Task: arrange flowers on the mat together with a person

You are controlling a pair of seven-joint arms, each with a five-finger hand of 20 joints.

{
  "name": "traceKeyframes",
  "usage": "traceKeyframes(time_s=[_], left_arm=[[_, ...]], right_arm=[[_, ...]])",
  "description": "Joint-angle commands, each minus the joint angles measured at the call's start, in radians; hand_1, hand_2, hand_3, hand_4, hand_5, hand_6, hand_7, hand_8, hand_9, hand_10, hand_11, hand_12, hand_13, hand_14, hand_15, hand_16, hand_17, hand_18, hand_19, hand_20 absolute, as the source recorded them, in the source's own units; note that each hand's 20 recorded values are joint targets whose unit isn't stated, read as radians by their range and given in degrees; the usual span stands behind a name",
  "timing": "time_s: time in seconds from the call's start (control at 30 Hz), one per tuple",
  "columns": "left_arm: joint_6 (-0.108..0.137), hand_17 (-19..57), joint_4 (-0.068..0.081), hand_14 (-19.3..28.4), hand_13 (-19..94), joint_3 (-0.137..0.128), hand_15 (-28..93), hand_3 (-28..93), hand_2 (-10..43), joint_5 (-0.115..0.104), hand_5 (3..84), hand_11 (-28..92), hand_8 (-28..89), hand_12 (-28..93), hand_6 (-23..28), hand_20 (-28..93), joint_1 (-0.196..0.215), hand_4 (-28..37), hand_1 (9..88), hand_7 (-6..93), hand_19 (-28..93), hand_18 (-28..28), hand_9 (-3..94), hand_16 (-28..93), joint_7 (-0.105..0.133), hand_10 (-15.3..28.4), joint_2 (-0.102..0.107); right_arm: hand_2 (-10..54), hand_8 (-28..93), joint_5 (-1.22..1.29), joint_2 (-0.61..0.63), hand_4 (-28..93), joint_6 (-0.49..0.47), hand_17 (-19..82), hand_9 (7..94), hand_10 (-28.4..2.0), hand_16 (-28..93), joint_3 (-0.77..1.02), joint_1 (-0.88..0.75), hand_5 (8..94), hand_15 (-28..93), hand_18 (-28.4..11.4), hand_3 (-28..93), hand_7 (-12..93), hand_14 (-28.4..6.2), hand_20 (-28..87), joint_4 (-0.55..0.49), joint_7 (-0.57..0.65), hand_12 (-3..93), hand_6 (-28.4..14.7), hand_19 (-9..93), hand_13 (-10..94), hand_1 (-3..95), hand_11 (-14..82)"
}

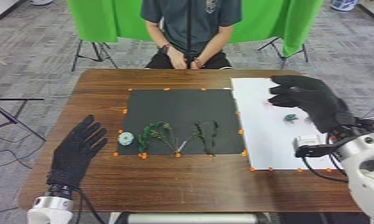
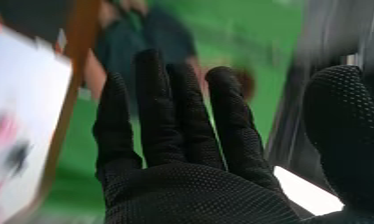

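One pale-blue flower [image 1: 126, 138] and several stems [image 1: 200, 134] share one mat [image 1: 179, 107].

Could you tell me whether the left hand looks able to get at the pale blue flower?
Probably yes: the left hand is open just left of the dark mat, and nothing visible separates it from the pale blue flower.

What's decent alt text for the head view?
Robot's right hand over a white sheet right of a black mat; green sprigs and a pale-blue flower lie along the mat's near edge. Left hand open, left of the mat.
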Motion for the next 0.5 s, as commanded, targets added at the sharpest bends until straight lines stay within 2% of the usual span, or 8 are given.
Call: traceKeyframes(time_s=[0.03,0.17,0.23,0.5], left_arm=[[-0.021,-9.8,0.024,12.8,22,0.012,21,69,-2.4,0.003,29.9,18,-10,17,3.3,10,-0.025,-25.7,27.6,19.5,43,21.1,25.8,3,-0.026,11.2,-0.021],[-0.032,-9.8,0.026,12.9,22,0.016,22,69,-2.4,0.003,29.9,18,-10,17,3.3,10,-0.022,-25.6,27.6,19.5,43,21.2,25.7,3,-0.032,11.2,-0.024],[-0.048,-9.8,0.027,12.9,22,0.010,22,69,-2.4,0.003,29.9,18,-10,17,3.3,10,-0.020,-25.6,27.6,19.5,43,21.4,25.7,3,-0.046,11.2,-0.029],[-0.033,-10.0,0.020,13.0,22,0.011,22,69,-2.3,0.003,29.7,17,-10,17,3.3,9,-0.012,-25.7,27.6,19.6,43,21.8,25.5,3,-0.032,11.3,-0.035]], right_arm=[[0.1,-11,-0.045,-0.100,-23,-0.033,9,44.7,-15.9,19,0.028,-0.118,41.9,36,-22.6,85,18,-14.3,28,0.017,-0.016,22.8,-5.4,49,39,19.5,16.7],[0.0,-10,-0.038,-0.108,-23,-0.057,9,44.6,-15.9,19,0.041,-0.130,41.9,36,-22.5,85,19,-14.1,28,0.014,-0.016,22.8,-5.1,49,40,19.5,16.6],[-0.1,-10,-0.036,-0.115,-23,-0.058,9,44.6,-15.9,20,0.048,-0.142,41.9,36,-22.5,85,19,-14.1,28,0.011,-0.013,22.9,-5.1,49,40,19.6,16.8],[-0.1,-11,-0.022,-0.118,-23,-0.025,9,44.9,-15.8,20,0.039,-0.136,42.3,37,-22.5,86,20,-14.2,28,0.016,-0.019,23.0,-5.0,49,40,19.9,17.3]])
